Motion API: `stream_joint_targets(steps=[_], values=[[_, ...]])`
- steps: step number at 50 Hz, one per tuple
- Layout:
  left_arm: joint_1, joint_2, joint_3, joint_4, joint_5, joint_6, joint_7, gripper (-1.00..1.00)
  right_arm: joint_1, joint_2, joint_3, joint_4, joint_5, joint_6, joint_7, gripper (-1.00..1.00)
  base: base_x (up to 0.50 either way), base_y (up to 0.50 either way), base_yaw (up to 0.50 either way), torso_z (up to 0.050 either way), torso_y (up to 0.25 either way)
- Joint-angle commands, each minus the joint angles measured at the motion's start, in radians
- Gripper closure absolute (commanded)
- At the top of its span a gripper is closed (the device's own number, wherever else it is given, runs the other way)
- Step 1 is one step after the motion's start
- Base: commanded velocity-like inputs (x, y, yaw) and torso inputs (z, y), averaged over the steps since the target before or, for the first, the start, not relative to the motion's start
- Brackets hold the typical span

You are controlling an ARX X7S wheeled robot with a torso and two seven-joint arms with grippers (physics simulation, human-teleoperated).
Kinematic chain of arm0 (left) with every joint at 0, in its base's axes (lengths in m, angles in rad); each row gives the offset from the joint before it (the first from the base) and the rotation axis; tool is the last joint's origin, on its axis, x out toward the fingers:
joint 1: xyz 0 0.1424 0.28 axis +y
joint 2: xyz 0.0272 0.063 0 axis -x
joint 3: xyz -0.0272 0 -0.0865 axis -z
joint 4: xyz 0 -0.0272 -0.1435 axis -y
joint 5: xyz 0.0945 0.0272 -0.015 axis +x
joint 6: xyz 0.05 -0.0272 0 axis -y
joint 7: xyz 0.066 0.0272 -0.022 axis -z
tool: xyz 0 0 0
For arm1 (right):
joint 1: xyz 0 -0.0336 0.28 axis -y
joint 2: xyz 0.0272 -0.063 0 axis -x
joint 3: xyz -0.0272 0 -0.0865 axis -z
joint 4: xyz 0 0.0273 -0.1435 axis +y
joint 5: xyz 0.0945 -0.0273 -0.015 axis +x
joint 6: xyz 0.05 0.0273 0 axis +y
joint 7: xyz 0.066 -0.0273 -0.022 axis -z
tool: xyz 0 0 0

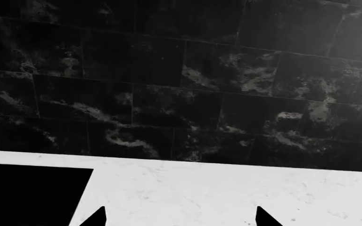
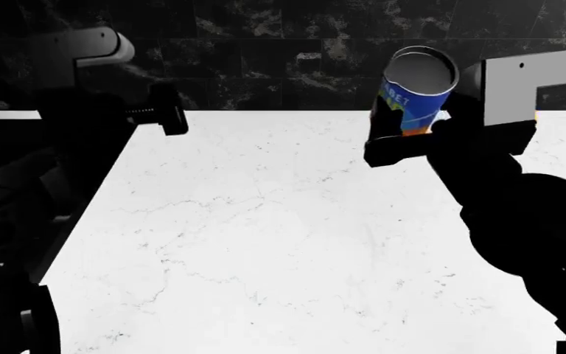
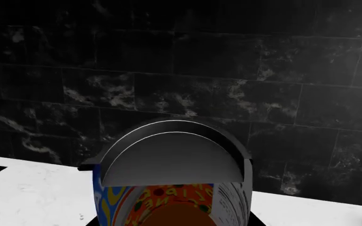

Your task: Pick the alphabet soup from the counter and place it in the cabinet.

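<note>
Both grippers up: right gripper (image 2: 411,136) clamps alphabet soup (image 2: 416,92) above counter (image 2: 263,236) at 1 o'clock; left gripper (image 2: 160,110) spread, holding nothing.

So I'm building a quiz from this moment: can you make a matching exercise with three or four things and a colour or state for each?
Things:
1. blue-labelled soup tin
2. white marble countertop
3. dark marbled tile wall
4. left gripper

States:
A. empty, fingertips apart
B. held off the surface by the right gripper
C. pale with grey veins
D. black with grey streaks

Pairs: 1-B, 2-C, 3-D, 4-A
</note>
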Motion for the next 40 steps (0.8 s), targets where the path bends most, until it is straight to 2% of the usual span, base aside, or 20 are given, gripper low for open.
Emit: stream_joint_targets(steps=[1,17,40], values=[[-0.007,-0.001,-0.005,0.032,-0.013,-0.008,-0.013,-1.00,0.003,0.007,0.051,-0.098,-0.009,-0.006,0.045,1.00,0.00,0.00,0.00,0.000,0.000],[-0.045,-0.014,-0.054,0.118,-0.074,-0.093,-0.058,-1.00,0.040,0.039,0.079,-0.132,0.001,0.019,0.089,1.00,0.00,0.07,0.00,0.000,0.001],[-0.031,-0.022,-0.065,0.127,-0.092,-0.094,-0.069,-1.00,0.038,0.047,0.055,-0.115,-0.025,-0.002,0.077,1.00,0.00,0.35,0.00,0.000,0.000]])
